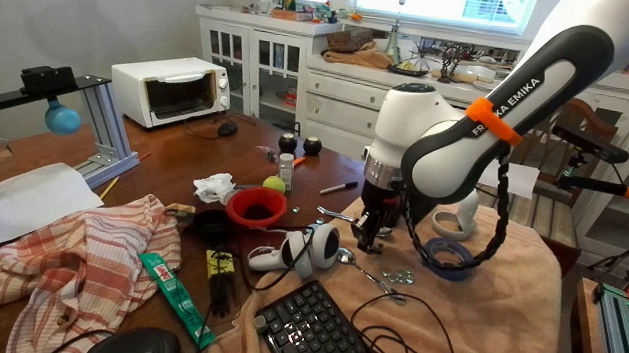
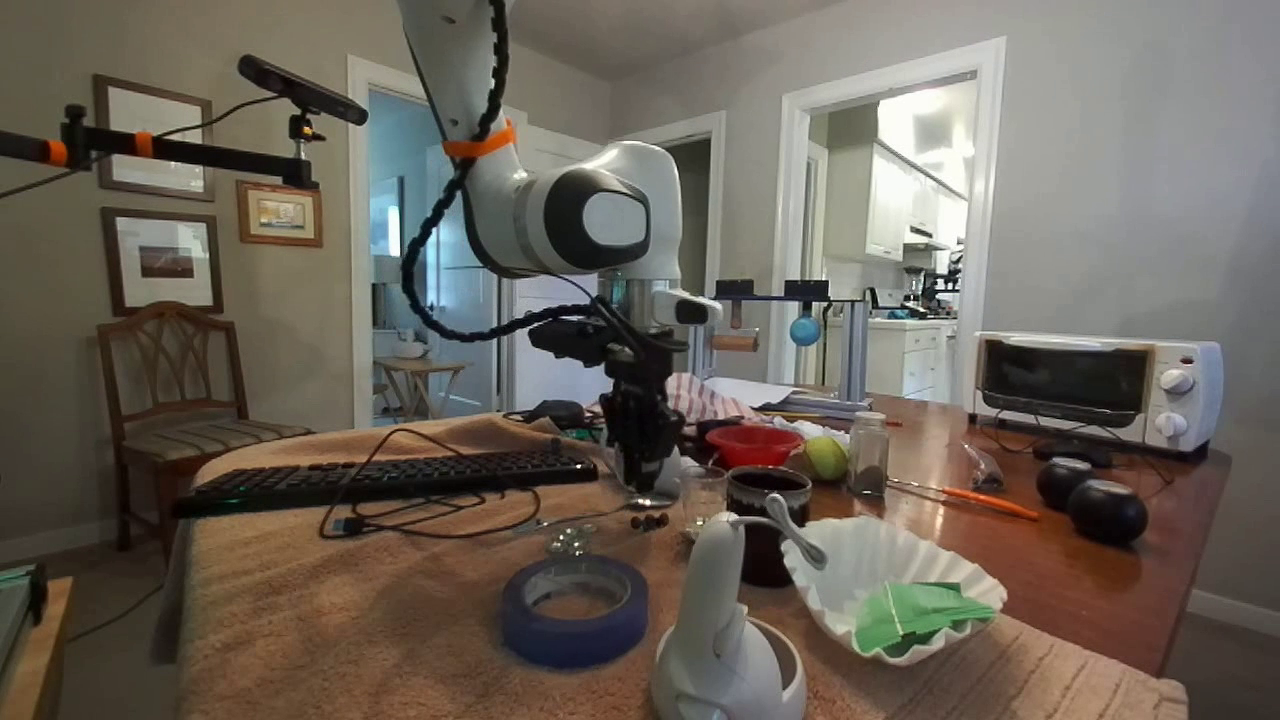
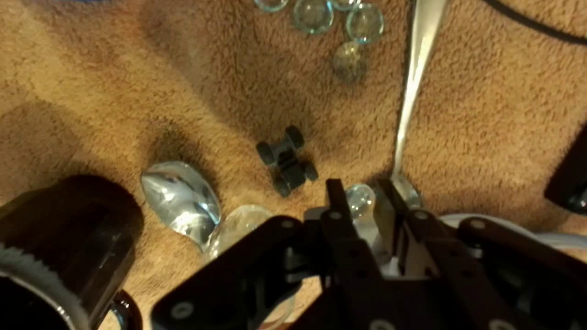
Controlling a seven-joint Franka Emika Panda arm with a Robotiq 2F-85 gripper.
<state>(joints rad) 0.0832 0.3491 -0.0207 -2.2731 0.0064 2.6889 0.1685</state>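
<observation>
My gripper (image 3: 361, 184) is low over the tan towel (image 1: 488, 315). A clear rounded glass bead (image 3: 360, 200) fills the gap between its two fingertips, and the jaws look shut on it. Left of the jaws in the wrist view lies a small dark wheeled toy (image 3: 289, 160). A silver spoon (image 3: 415, 68) runs down to the right fingertip, its bowl partly behind it. More glass beads (image 3: 314, 16) lie farther up on the towel. In both exterior views the gripper (image 1: 367, 244) (image 2: 640, 488) points straight down; the bead cannot be made out there.
A dark mug (image 2: 768, 540), a drinking glass (image 2: 703, 490) and another spoon (image 3: 181, 201) stand close by. Around them are white controllers (image 1: 323, 245) (image 2: 720, 660), blue tape (image 2: 575, 650), a shell-shaped dish (image 2: 830, 570), a red bowl (image 1: 237, 209) and a keyboard (image 1: 326, 337) with loose cables.
</observation>
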